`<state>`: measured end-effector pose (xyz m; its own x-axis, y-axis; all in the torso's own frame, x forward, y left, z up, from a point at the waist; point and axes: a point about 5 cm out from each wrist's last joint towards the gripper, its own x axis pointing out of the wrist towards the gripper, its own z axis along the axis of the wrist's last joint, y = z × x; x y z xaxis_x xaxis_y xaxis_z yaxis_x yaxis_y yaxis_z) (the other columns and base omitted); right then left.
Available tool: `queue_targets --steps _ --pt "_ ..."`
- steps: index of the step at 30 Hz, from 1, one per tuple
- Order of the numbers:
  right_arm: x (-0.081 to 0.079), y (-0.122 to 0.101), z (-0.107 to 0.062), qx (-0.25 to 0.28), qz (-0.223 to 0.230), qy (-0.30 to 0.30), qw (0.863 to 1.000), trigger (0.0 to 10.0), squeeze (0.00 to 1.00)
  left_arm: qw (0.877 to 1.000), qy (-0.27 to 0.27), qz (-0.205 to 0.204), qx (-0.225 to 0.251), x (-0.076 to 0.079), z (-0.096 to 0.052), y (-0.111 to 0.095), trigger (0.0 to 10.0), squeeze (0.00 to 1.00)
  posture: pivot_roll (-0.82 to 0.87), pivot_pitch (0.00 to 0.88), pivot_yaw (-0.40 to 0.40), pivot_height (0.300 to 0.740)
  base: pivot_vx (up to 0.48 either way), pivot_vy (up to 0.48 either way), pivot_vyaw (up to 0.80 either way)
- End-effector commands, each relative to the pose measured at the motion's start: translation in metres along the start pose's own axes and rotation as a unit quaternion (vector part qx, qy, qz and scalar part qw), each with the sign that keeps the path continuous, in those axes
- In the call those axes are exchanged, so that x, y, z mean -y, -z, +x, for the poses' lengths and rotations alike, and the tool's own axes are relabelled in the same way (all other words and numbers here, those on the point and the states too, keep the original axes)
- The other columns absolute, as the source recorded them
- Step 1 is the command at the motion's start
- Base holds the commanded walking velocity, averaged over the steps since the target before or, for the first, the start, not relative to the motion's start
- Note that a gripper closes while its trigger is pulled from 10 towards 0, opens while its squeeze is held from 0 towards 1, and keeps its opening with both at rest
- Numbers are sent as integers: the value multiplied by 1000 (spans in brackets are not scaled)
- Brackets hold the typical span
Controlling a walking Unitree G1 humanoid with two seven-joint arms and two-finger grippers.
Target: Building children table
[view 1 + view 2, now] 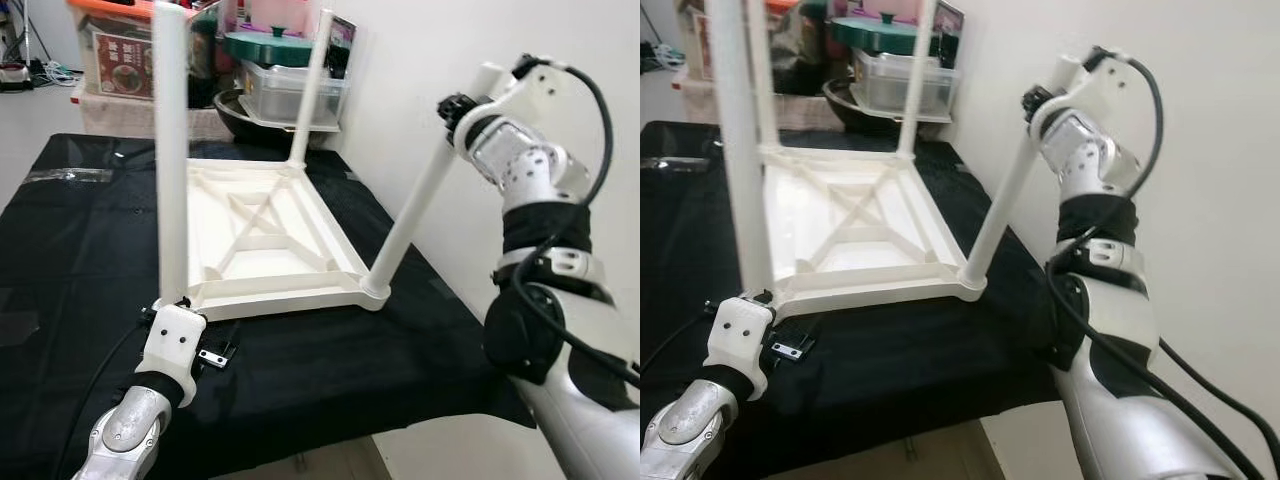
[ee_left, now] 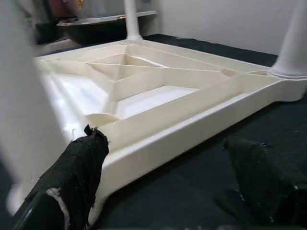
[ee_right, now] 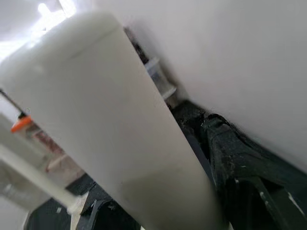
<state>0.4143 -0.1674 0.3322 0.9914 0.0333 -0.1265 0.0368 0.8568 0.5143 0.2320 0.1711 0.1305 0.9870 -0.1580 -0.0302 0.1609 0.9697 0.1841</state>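
Nearest of all, left gripper (image 1: 176,318) at the near left corner of the upturned tabletop (image 1: 262,232), black fingers (image 2: 79,167) spread apart, one against the cream rim, the other off on the black cloth (image 1: 80,250), gripping nothing. Tabletop lay underside up on that cloth, ribs and cross-bracing exposed. Rose upright from the same near left corner: a white leg (image 1: 171,150). Stood at the tabletop's far right corner: a second leg (image 1: 311,85), upright also. Leaned outward from the near right corner socket: a tilted leg (image 1: 415,215), base seated, top carried away to the right. Closed around the upper end of that tilted leg: right gripper (image 1: 462,112), a black finger (image 3: 235,158) pressed to its side. Stacked beyond the tabletop's far edge: a clear plastic container (image 1: 292,88) and a green lid (image 1: 272,42).
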Motion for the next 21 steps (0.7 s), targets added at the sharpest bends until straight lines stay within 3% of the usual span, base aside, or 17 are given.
queue_targets --steps 1,2,3,5,6,7,8,10,11,12,13,15,16,18,19,20,21 --pt "-14 66 9 -157 126 -73 977 0 0 1000 1 -4 6 2 0 -2 10000 0 69 0 -133 740 0 0 0" --pt "-14 66 9 -157 126 -73 977 0 0 1000 1 -4 6 2 0 -2 10000 0 69 0 -133 740 0 0 0" --pt "-21 56 9 -127 70 -83 986 0 0 1000 1 -4 6 2 1 -2 10000 0 70 0 -134 740 0 0 0" --pt "-21 56 9 -127 70 -83 986 0 0 1000 1 -4 6 2 1 -2 10000 0 70 0 -134 740 0 0 0" --pt "-27 47 8 -88 -11 -99 991 0 0 1000 1 -4 6 3 0 -2 10000 0 72 0 -138 740 0 0 0" --pt "-27 47 8 -88 -11 -99 991 0 0 1000 1 -4 6 3 0 -2 10000 0 72 0 -138 740 0 0 0" --pt "-35 41 7 -57 -85 -116 988 0 0 1000 1 -4 7 3 0 -1 10000 0 74 0 -141 740 0 0 0" --pt "-35 41 7 -57 -85 -116 988 0 0 1000 1 -4 7 3 0 -1 10000 0 74 0 -141 740 0 0 0" --pt "-44 40 4 -26 -180 -143 973 9412 0 1000 0 -5 7 3 0 -1 10000 0 79 0 -147 740 0 0 0" --pt "-44 40 4 -26 -180 -143 973 9412 0 1000 0 -5 7 3 0 -1 10000 0 79 0 -147 740 0 0 0" --pt "-53 47 -4 14 -273 -190 943 10000 0 1000 -1 -6 8 4 0 -2 10000 0 78 0 -147 740 0 0 0" --pt "-53 47 -4 14 -273 -190 943 10000 0 1000 -1 -6 8 4 0 -2 10000 0 78 0 -147 740 0 0 0" --pt "-61 62 -14 32 -345 -244 906 10000 0 1000 -1 -7 9 4 0 -2 10000 0 80 0 -147 740 0 0 0" --pt "-61 62 -14 32 -345 -244 906 10000 0 1000 -1 -7 9 4 0 -2 10000 0 80 0 -147 740 0 0 0" --pt "-63 84 -21 21 -378 -276 883 10000 0 1000 -1 -8 9 5 0 -2 10000 0 76 0 -140 740 0 0 0" --pt "-63 84 -21 21 -378 -276 883 10000 0 1000 -1 -8 9 5 0 -2 10000 0 76 0 -140 740 0 0 0" --pt "-62 98 -26 13 -393 -291 872 10000 0 1000 0 -8 10 5 0 -2 10000 0 78 0 -141 740 0 0 0"
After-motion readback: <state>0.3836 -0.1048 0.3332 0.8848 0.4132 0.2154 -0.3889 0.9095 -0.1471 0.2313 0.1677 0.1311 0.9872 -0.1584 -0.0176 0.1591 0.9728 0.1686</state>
